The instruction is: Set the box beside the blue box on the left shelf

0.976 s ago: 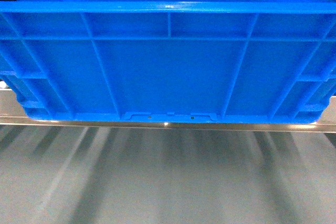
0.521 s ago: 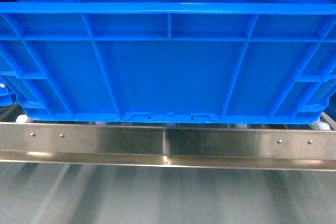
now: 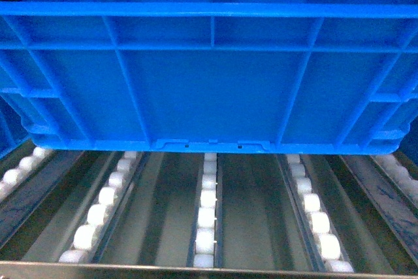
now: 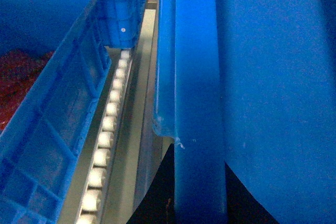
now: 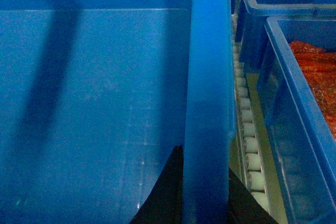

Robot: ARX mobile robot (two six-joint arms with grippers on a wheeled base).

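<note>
two wrist views only: neighbour crates [image 4: 47,108], head: box [image 3: 209,83] over rollers [image 3: 208,207]

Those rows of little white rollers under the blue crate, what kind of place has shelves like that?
Probably a warehouse or factory parts store. The roller rails form a flow-rack shelf. The big blue crate is a ribbed plastic tote, and neighbouring crates stand on both sides, at least two holding red material.

box [image 3: 209,89] cropped at both sides, fingers [image 4: 152,203] dark and cut off, rails [image 3: 208,220] partly hidden

box [image 3: 209,96] ribbed blue, level | over left shelf [image 3: 206,220] roller rails
</note>
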